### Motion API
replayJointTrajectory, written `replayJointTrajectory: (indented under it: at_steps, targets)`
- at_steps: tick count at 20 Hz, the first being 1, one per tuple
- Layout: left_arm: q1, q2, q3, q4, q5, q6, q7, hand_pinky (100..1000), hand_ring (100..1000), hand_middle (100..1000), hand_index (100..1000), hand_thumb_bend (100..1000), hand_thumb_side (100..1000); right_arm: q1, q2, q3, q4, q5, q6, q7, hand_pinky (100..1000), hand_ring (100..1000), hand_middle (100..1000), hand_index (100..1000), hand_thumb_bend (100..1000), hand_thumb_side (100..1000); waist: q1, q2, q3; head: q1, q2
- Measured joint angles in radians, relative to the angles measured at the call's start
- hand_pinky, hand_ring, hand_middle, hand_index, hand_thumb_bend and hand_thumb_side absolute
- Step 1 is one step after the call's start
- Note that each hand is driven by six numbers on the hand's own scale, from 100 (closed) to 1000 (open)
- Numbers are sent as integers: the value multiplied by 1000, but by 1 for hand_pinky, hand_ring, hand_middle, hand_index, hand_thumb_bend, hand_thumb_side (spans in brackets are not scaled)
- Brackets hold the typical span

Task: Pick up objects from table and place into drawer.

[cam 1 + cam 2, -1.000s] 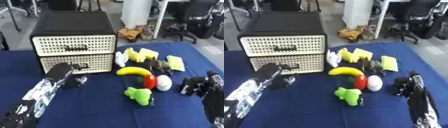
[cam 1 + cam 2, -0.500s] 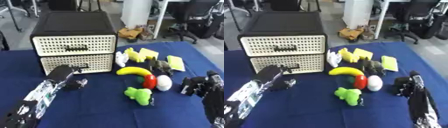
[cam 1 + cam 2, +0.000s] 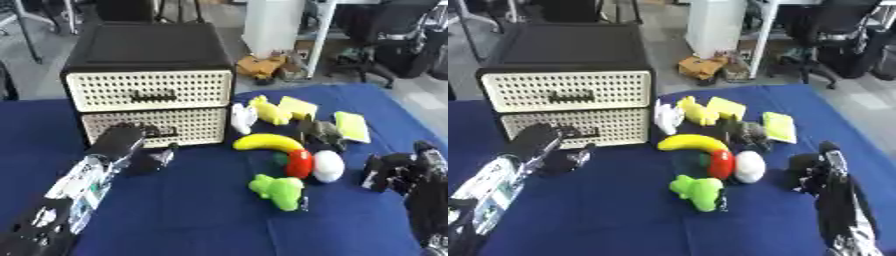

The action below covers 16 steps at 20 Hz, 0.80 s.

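Reaching toward the lower drawer (image 3: 149,127), the left hand (image 3: 127,145) sits at its handle; whether the fingers grasp it cannot be told. Right hand (image 3: 398,170) rests clenched on the counter (image 3: 201,210) beside banana (image 3: 267,141) and toys.

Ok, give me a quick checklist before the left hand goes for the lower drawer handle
1. Left hand in front of the lower drawer: ok.
2. Fingers hooked on the handle: cannot tell.
3. Lower drawer open for loading: not ok, both drawers sit flush.
4. Space in front of the drawer to pull it out: ok, only blue cloth there.
5. Banana and other toys clear of the drawer's path: ok, they lie to the right.
6. Right hand out of the way: ok, at the right edge.
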<state>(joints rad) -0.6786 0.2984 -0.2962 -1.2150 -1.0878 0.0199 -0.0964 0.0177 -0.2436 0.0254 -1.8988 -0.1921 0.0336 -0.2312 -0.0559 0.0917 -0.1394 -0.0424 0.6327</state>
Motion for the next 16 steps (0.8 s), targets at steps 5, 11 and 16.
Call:
replayJointTrajectory:
  at_steps: [5,11,16]
  targets:
    - [0,6,10,-46,24,29,-16,100,100,100,754,315,1000,0,0,0,0,0,0,0,409,447,444,555,100,1000,0,0,2,0,0]
    - [-9,4,11,-20,13,41,-3,100,100,100,755,314,1000,0,0,0,0,0,0,0,409,447,444,555,100,1000,-1,0,0,0,0]
    - [-19,-13,12,36,-20,33,11,100,100,100,755,308,1000,0,0,0,0,0,0,0,409,447,444,554,100,1000,0,0,-4,2,0]
